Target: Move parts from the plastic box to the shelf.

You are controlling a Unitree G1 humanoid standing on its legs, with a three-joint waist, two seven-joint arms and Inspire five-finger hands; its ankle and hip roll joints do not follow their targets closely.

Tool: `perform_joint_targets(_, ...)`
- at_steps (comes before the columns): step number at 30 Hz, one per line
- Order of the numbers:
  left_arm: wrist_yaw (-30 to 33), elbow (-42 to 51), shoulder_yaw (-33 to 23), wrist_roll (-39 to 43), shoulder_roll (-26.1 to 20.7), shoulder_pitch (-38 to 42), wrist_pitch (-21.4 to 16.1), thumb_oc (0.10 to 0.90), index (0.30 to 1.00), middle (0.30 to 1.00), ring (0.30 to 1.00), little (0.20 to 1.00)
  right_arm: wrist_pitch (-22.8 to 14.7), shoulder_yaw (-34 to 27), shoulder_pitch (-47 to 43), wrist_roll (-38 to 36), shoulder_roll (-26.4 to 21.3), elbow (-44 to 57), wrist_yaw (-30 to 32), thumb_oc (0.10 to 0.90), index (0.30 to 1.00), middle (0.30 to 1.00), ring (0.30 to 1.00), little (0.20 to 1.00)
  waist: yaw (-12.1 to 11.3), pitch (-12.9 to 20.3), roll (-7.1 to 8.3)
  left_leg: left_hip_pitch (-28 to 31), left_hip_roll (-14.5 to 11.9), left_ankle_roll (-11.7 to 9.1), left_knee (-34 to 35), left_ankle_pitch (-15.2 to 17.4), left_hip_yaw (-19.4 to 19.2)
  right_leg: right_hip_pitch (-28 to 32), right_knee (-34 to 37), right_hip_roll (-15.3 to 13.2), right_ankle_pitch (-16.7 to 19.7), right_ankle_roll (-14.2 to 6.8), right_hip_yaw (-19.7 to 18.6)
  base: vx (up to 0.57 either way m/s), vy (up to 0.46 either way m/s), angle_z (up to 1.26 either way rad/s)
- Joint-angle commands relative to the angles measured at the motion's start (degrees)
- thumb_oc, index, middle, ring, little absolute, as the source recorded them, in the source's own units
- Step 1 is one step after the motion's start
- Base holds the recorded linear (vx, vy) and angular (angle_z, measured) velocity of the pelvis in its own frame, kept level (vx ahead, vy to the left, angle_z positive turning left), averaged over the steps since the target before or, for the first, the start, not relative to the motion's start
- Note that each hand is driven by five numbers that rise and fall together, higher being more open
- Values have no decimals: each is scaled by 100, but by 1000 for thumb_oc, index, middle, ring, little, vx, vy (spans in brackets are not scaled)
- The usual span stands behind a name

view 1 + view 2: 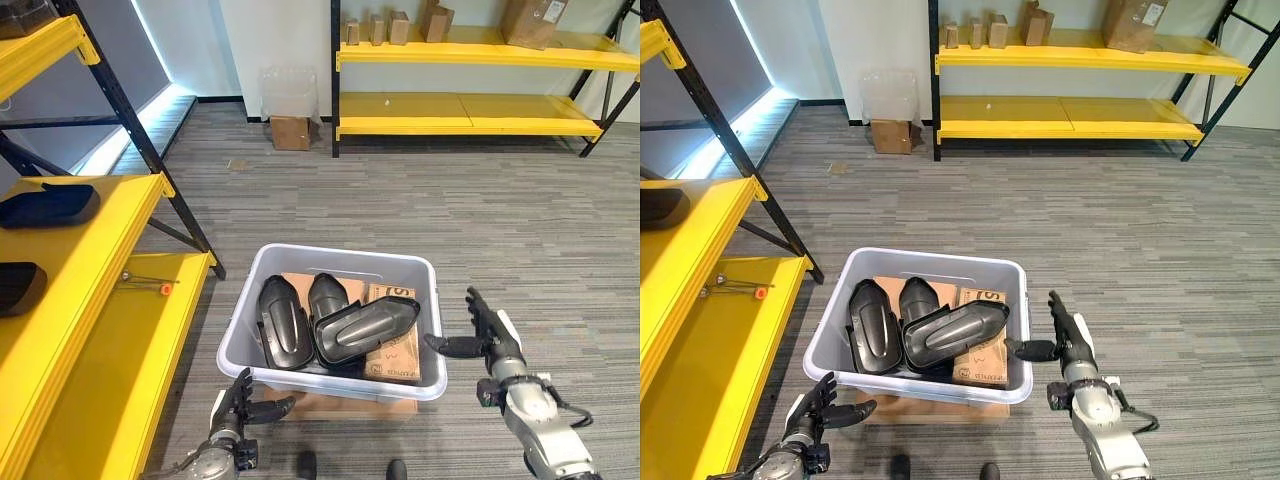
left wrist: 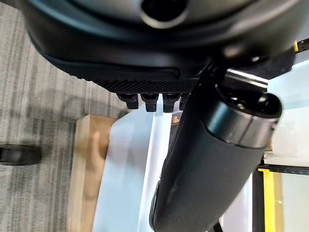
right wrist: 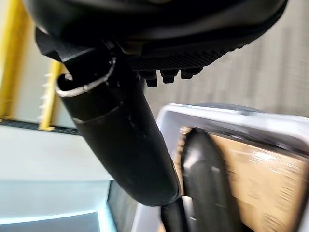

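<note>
- The plastic box [image 1: 250,300] sits on the carpet, resting on a flat wooden board [image 1: 345,405] that shows under its near edge.
- Inside the plastic box lie dark moulded parts [image 1: 300,320]: two stand side by side against the left wall, and a third, a hollow shell [image 1: 365,325], lies tilted across the middle over pieces of cardboard [image 1: 395,345].
- The right hand [image 1: 490,335] hovers just outside the box's right wall, fingers [image 1: 478,305] straight and released, thumb pointing toward the rim; it grasps nothing.
- The left hand [image 1: 240,400] hangs at the box's near left corner, below the rim, fingers loosely spread and empty; whether they touch the board is hard to tell.
- To the left of the left hand stands the yellow shelf [image 1: 110,330], its upper tier carrying two more dark parts [image 1: 45,205] and its lower tier a small orange-tipped tool [image 1: 150,288].
- Well past both hands, a second yellow rack [image 1: 470,110] holds cardboard boxes [image 1: 530,20] along the far wall.
</note>
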State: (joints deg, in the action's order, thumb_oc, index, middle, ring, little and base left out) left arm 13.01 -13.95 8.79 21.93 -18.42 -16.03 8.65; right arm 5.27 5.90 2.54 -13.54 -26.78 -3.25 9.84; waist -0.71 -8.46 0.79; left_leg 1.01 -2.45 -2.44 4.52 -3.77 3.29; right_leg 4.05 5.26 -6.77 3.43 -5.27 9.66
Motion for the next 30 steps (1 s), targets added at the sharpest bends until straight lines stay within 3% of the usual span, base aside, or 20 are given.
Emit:
perform_joint_targets(1,-36,367,-68,-108,-137,244,-450,900,1000,1000,1000,1000,-578,-64,-706,37,-391,551,75,900,1000,1000,1000,1000,-231,313,-51,43,-451,-158,27,189,142,-224,-44,-272,-219,-444,80,0,0,0)
perform_joint_targets(13,61,352,101,-51,-138,206,-382,900,1000,1000,1000,1000,-428,701,-1671,-95,-68,462,251,900,1000,1000,1000,1000,-361,281,13,-8,-451,-173,48,185,96,-243,-26,-275,-248,-459,115,0,0,0)
perform_joint_targets(22,421,396,225,29,-294,357,-331,900,1000,1000,1000,1000,-122,1912,-2863,-90,1018,-169,687,900,1000,1000,1000,1000,-640,19,171,-212,-445,-145,5,149,133,-361,-26,-300,-217,-450,180,-22,10,3)
perform_joint_targets(30,582,379,246,67,-348,440,-377,900,1000,1000,1000,1000,-43,2212,-3064,-39,1351,-399,834,900,1000,1000,1000,1000,-742,-208,184,-469,-396,-134,-39,69,211,-536,-26,-337,-165,-448,255,-49,4,7)
